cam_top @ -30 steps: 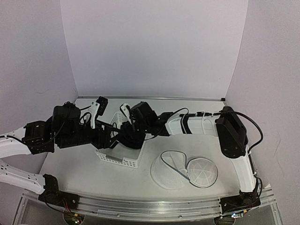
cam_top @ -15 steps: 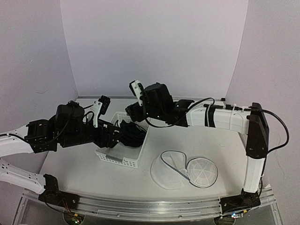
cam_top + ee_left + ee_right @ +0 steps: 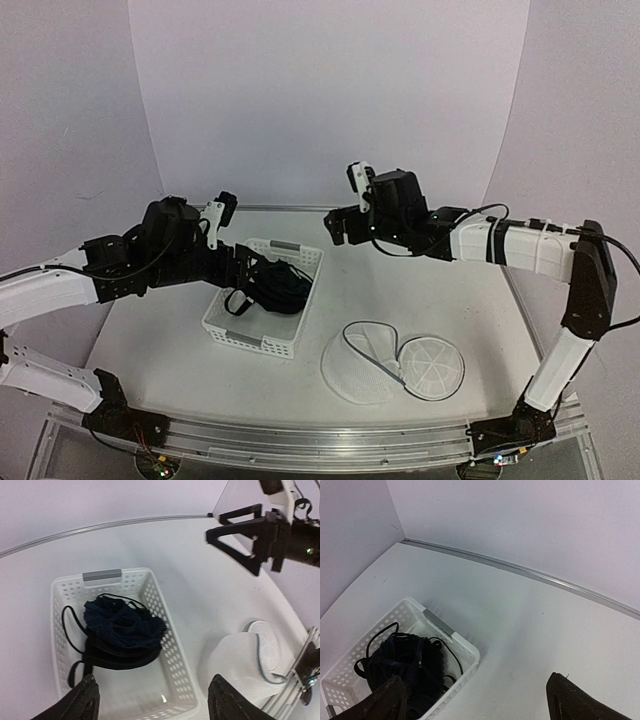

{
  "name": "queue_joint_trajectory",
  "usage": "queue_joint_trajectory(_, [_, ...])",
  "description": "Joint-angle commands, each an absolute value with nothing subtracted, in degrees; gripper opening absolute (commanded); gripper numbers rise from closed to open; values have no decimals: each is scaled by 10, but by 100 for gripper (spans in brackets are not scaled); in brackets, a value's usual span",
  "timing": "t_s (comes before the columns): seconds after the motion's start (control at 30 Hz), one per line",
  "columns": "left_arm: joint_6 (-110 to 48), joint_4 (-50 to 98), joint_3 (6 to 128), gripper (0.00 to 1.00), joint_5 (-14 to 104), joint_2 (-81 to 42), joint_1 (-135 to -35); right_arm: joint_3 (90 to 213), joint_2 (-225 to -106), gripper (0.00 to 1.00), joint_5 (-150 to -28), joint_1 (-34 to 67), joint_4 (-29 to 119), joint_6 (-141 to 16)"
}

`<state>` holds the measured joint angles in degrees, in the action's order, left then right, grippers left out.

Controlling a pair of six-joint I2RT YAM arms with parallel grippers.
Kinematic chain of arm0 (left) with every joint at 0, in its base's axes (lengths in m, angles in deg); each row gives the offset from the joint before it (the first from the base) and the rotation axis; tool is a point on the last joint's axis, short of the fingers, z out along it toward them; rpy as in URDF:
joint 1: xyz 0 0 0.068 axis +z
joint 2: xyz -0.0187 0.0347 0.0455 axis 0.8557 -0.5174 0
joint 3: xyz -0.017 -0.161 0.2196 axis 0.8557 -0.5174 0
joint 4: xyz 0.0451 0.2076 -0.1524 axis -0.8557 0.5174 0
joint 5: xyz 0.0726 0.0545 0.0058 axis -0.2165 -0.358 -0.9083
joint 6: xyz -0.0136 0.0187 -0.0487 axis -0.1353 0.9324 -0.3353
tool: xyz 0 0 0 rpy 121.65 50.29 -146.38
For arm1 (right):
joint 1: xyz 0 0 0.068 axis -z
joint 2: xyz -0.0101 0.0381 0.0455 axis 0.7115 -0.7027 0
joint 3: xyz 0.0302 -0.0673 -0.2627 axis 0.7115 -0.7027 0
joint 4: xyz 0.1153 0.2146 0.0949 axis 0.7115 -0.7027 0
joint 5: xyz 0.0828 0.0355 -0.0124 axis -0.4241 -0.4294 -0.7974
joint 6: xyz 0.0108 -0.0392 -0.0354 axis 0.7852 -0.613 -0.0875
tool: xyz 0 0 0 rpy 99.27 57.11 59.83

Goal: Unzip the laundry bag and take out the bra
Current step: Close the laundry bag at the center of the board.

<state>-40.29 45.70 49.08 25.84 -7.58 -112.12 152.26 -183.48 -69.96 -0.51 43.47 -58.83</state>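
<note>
Black bra [image 3: 272, 290] in basket [image 3: 250, 341]; mesh laundry bag [image 3: 362, 376] flat, long axis left-right; both jaws spread.

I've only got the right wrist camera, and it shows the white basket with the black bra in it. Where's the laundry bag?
Observer: The laundry bag lies flattened on the table near the front edge. It is on the right arm's side of the basket and apart from it.
Operator: Is the left gripper holding anything?
Observer: No. The left gripper hangs open over the basket, with nothing between its fingers.
Operator: Where does my right gripper sit?
Observer: The right gripper is raised clear of the table, beyond the basket's far corner.
</note>
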Motion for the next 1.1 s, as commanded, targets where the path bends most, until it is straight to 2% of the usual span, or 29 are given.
queue_joint_trajectory(0.0, [-389, 442, 533, 82, 275, -102, -1075, 1458, -1760, 98, -713, 39, 472, -537])
queue_joint_trajectory(0.13, [-383, 430, 538, 98, 279, -122, -1025, 1394, -1706, 98, -721, 79, 475, -520])
queue_joint_trajectory(0.17, [-384, 429, 538, 99, 283, -124, -1008, 1376, -1692, 98, -725, 92, 475, -515])
queue_joint_trajectory(0.5, [-463, 421, 516, 100, 313, -134, -823, 1204, -1529, 98, -776, 228, 474, -479])
queue_joint_trajectory(0.7, [-502, 421, 497, 100, 310, -121, -751, 1130, -1435, 98, -796, 256, 425, -457])
queue_joint_trajectory(0.9, [-520, 422, 473, 99, 316, -110, -740, 1091, -1367, 98, -778, 261, 303, -408])
queue_joint_trajectory(1.07, [-529, 422, 464, 99, 329, -107, -740, 1064, -1334, 93, -801, 265, 213, -364])
